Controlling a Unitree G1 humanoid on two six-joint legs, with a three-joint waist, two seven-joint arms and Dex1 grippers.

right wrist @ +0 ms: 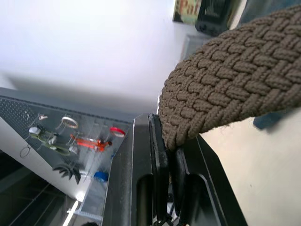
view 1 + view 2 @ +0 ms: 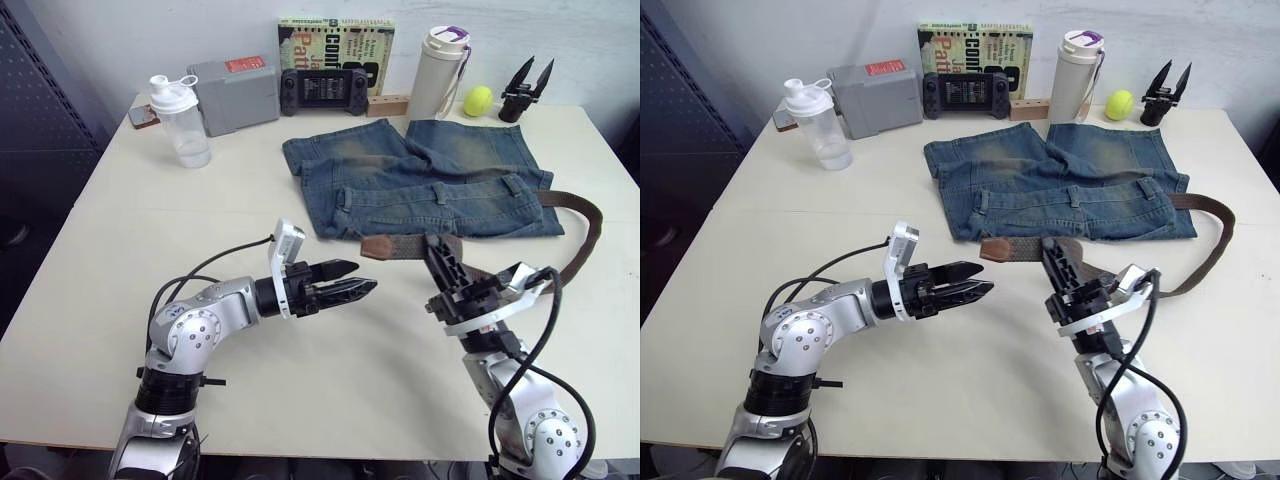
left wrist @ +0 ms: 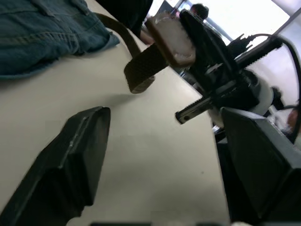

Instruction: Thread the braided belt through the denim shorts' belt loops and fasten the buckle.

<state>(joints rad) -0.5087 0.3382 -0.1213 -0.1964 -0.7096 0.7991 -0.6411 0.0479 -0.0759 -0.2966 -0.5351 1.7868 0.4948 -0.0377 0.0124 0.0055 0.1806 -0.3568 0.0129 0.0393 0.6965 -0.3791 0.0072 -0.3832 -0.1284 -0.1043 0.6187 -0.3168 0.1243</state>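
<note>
A wide cream table (image 2: 120,250) is filling the room in front of a pale wall, and along its far edge a grey box (image 2: 233,93), a printed book (image 2: 335,45), a black handheld game console (image 2: 324,91), a white lidded flask (image 2: 440,70), a clear shaker bottle (image 2: 180,122) and a yellow-green ball (image 2: 478,100) are sitting in a row. The faded blue denim shorts (image 2: 420,180) are lying flat toward the far side, waistband facing the robot, with their short denim belt loops (image 2: 435,192) showing across it. The dark brown braided belt (image 2: 585,235) is curving out from the shorts' right side and sweeping back along the near edge of the waistband, its brown leather-tipped end (image 2: 378,247) sticking out leftward. The right gripper (image 2: 438,260) is clamping that woven strap just behind the tip, fingers pinched tight on it. The left gripper (image 2: 350,286) is hovering over bare table just left of the tip, fingers parted and holding nothing.
</note>
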